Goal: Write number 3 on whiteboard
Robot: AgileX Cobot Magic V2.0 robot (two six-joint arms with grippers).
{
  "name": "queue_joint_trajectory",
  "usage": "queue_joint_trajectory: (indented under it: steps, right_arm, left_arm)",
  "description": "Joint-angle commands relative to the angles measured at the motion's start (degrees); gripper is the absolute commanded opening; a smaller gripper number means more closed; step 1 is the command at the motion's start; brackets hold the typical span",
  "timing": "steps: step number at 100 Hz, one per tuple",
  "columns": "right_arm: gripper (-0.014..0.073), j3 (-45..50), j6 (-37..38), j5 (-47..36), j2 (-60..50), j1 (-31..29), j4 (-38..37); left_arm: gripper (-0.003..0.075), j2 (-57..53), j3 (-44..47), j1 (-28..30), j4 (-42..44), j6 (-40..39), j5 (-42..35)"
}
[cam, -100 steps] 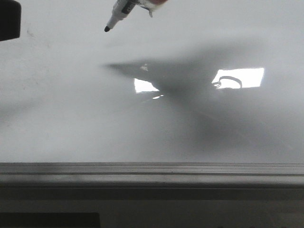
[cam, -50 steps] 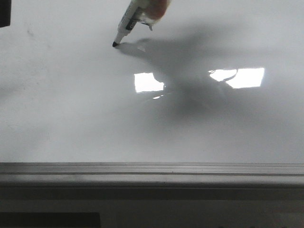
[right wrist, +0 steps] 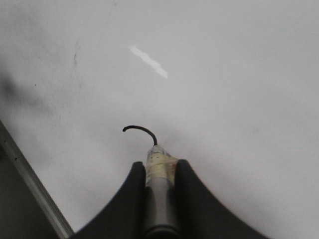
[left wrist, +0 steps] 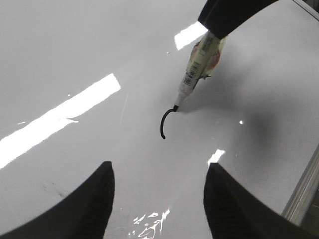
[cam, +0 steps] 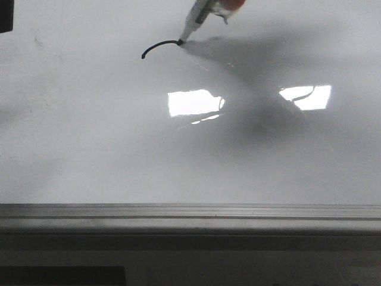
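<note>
The whiteboard [cam: 89,149] fills the front view, glossy white-grey, with its grey metal rail [cam: 190,213] along the near edge. A short curved black stroke [cam: 158,46], the only part of the number 3 that shows, lies at the far middle; it also shows in the left wrist view [left wrist: 166,121] and the right wrist view [right wrist: 139,131]. My right gripper [right wrist: 160,167] is shut on a white marker [cam: 195,21] whose tip touches the stroke's right end. My left gripper [left wrist: 157,172] is open and empty, hovering above the board near the stroke.
Two bright rectangular light reflections [cam: 191,102] [cam: 306,96] lie on the board. The right arm's shadow [cam: 268,59] spreads across the far right. A dark object [cam: 6,16] sits at the far left edge.
The marker came down until its tip touched the board, then moved right, drawing a short curved black stroke. The arm's shadow shifted right with it.
</note>
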Motion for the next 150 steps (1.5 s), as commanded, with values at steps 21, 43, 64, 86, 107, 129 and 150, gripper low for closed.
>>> queue_joint_trajectory:
  steps: [21,43,64,86,107,129,150]
  right_arm:
    - [-0.0064,0.92,-0.40,-0.82,1.93,1.26,1.22]
    - [-0.0064,0.92,-0.27,2.23,0.54,1.36,0.21]
    - [-0.0063,1.95,-0.02,7.26,-1.54,1.36,1.47]
    - [-0.0063,3.26,-0.02,-0.49,2.69,5.07,4.66]
    - [-0.0063,1.26,-0.02,-4.81,6.03,7.67,4.66]
    - [-0.0066,-0.92,-0.51,-0.25,1.60,8.46,4.66]
    - [-0.0065,-1.80,-0.51,0.65,1.60,12.58,4.55]
  left_arm:
    - [0.0365,-0.12,-1.83,0.10,-0.76,-0.54,-4.73]
    - [0.0365,-0.12,-1.83,0.10,-0.76,-0.54,-4.73]
    - [0.0365,-0.12,-1.83,0.10,-0.76,-0.54,-4.73]
    - [0.0365,-0.12,-1.83,0.10,-0.76,-0.54,-4.73]
    - [0.0365,-0.12,-1.83,0.10,0.17,-0.54,-4.52]
    - [0.0365,1.82,-1.83,-3.55,4.03,-0.54,-4.22]
    - [0.0365,11.02,-1.83,-10.60,3.52,-1.04,-10.46]
